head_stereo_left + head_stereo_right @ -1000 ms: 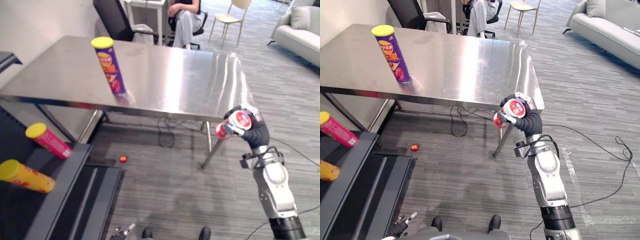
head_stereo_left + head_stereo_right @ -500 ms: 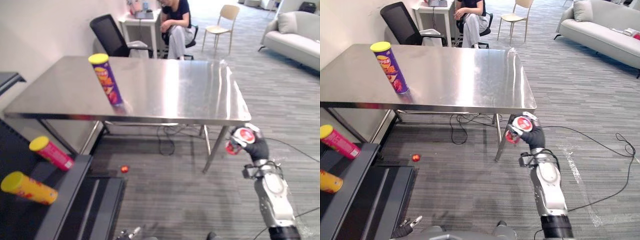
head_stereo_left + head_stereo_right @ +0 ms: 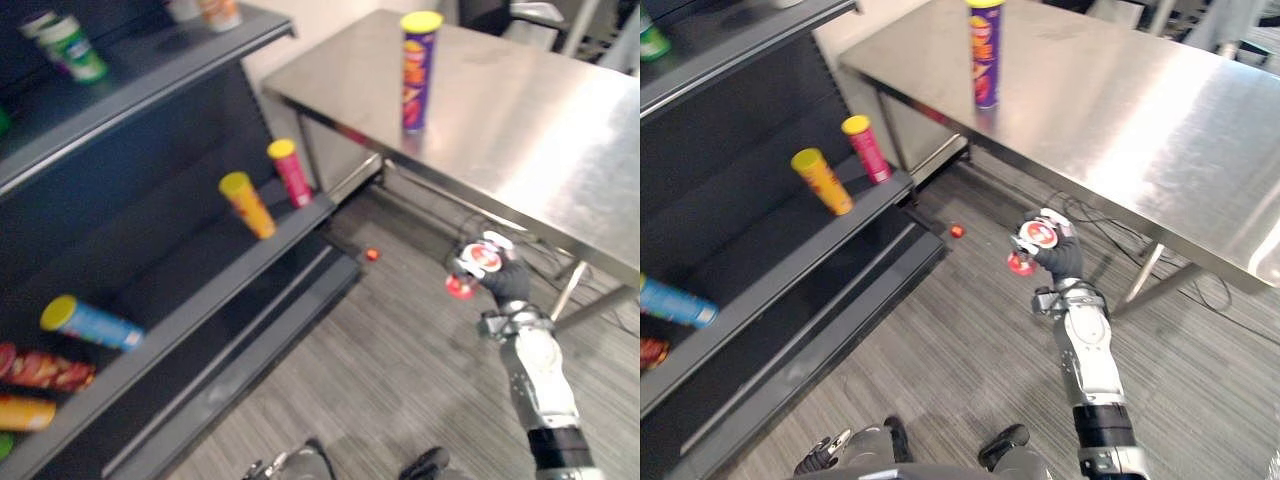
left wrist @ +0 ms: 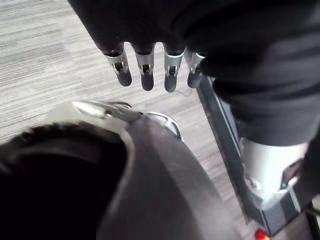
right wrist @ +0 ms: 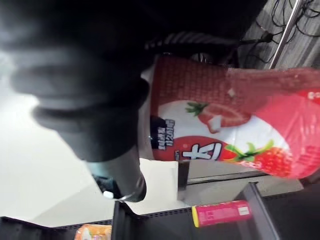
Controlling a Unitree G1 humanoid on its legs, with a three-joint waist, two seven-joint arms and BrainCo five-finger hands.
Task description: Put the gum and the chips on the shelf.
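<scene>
The view now faces the shelf (image 3: 790, 270), left of the right hand (image 3: 1062, 257), whose fingers stay clamped on the gum tub (image 3: 1038, 236). Beyond them, the chips can (image 3: 985, 52) stands on the tabletop (image 3: 1120, 110). The left hand (image 4: 146, 75) hangs with fingers relaxed, empty.

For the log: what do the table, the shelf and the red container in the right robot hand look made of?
Table: bare metal, likely stainless steel, brushed and glossy, with bright glare. Shelf: dark matte boards, probably painted metal; unclear. Red container in the right robot hand: seemingly plastic under a shiny printed wrap showing strawberries.
</scene>
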